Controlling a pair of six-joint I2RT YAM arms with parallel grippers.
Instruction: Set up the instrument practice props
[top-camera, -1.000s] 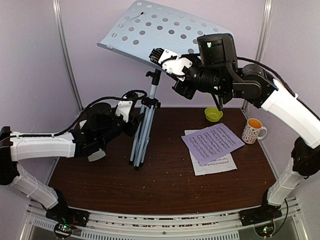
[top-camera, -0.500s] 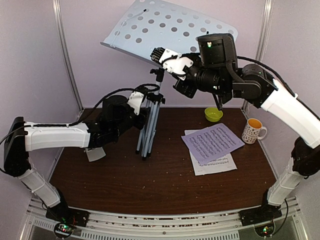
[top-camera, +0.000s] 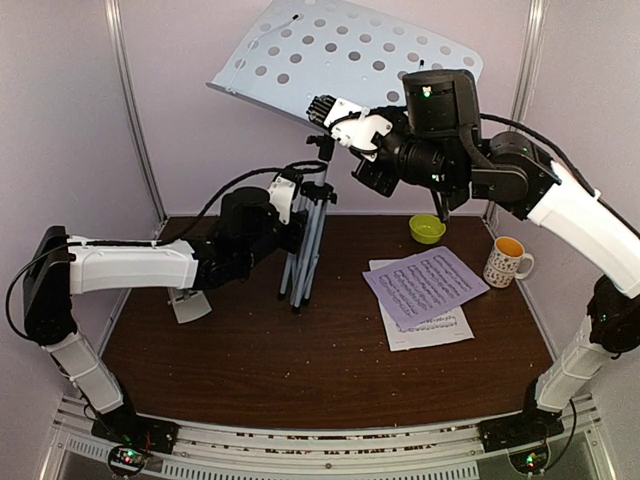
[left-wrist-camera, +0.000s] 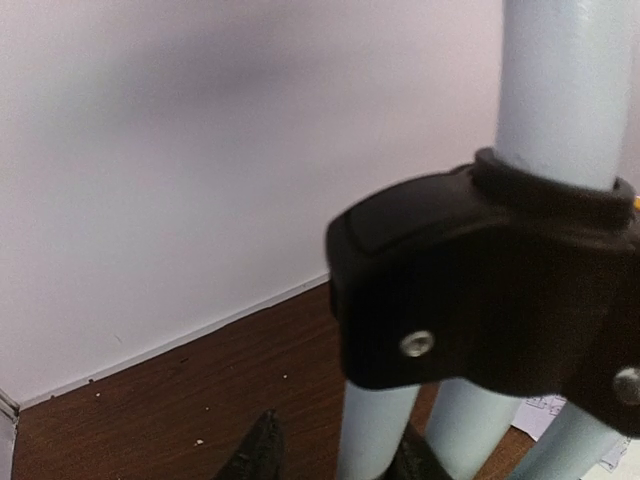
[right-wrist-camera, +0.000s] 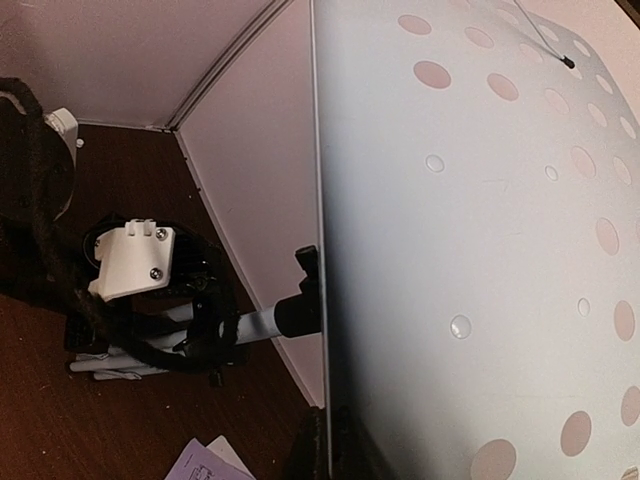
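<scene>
The pale perforated music stand stands on its silver tripod, legs folded together. My right gripper is shut on the desk's lower edge; in the right wrist view both fingers pinch the thin plate. My left gripper is at the tripod below its black collar. In the left wrist view one leg stands between the fingertips, with a gap on the left side. Two sheet-music pages lie overlapping at the right. A small pale-grey metronome sits partly under my left arm.
A yellow-green bowl sits at the back right. A patterned white mug stands right of the pages. White walls close the back and sides. The brown table carries scattered crumbs.
The stand has shifted to the right across the table. My left arm has stretched out and followed the tripod. My right gripper moved slightly right and up with the desk's edge.
</scene>
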